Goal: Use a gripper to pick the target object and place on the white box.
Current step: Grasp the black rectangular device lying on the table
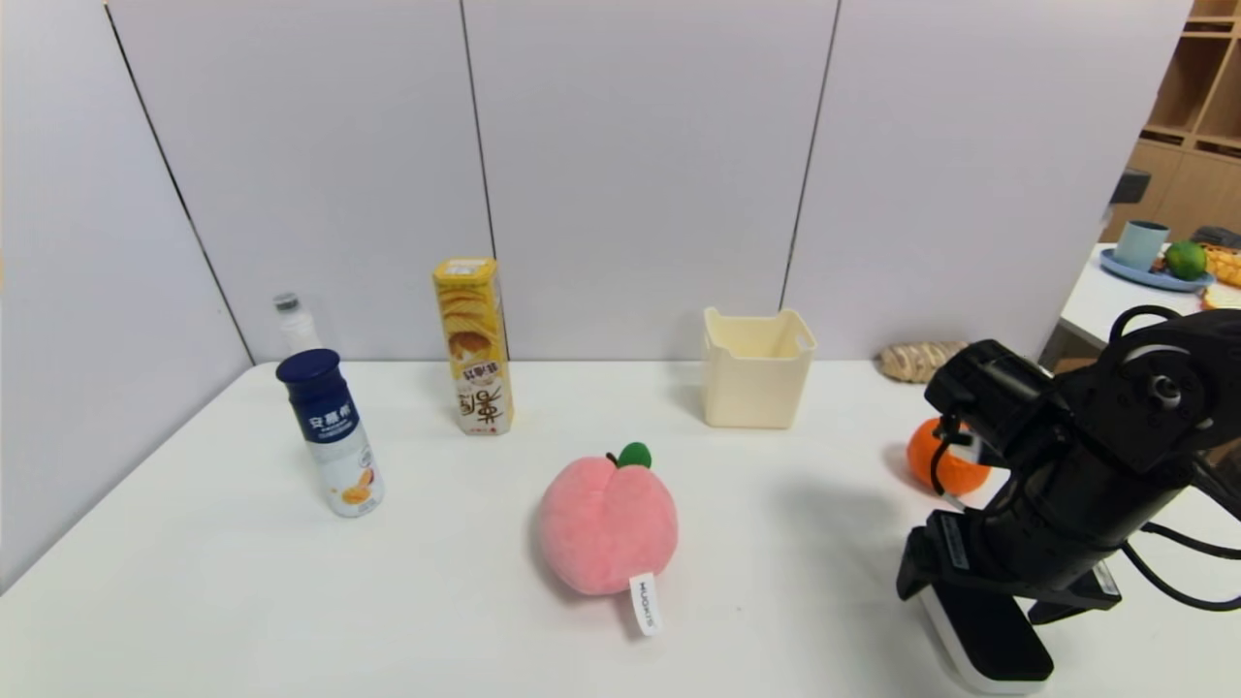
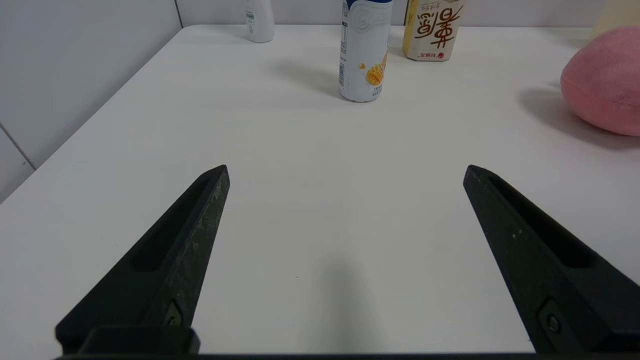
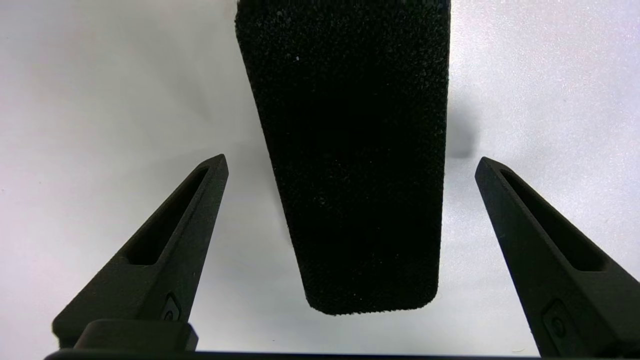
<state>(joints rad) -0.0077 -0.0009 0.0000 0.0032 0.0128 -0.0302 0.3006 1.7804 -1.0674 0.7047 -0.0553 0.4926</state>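
The right end effector (image 3: 350, 165) points straight down over the whiteboard eraser (image 3: 350, 150), fingers (image 3: 165, 250) spread wide, one on each long side, neither touching the black felt. In the head view the eraser (image 1: 984, 640) lies flat on the white tabletop (image 1: 388, 601) at the near right, its white base showing under the arm. The right end effector (image 1: 1008, 591) sits directly above it. Just behind the arm there's an orange (image 1: 945, 460), partly hidden. The white box (image 1: 758, 368) stands open-topped at the back by the wall, well apart from the eraser. A pink plush peach (image 1: 609, 523) sits mid-table, a yellow snack carton (image 1: 472, 344) and a blue-capped bottle (image 1: 330, 431) stand off to the left. The left end effector (image 2: 345, 172) hangs level over bare tabletop, fingers wide apart, nothing between them.
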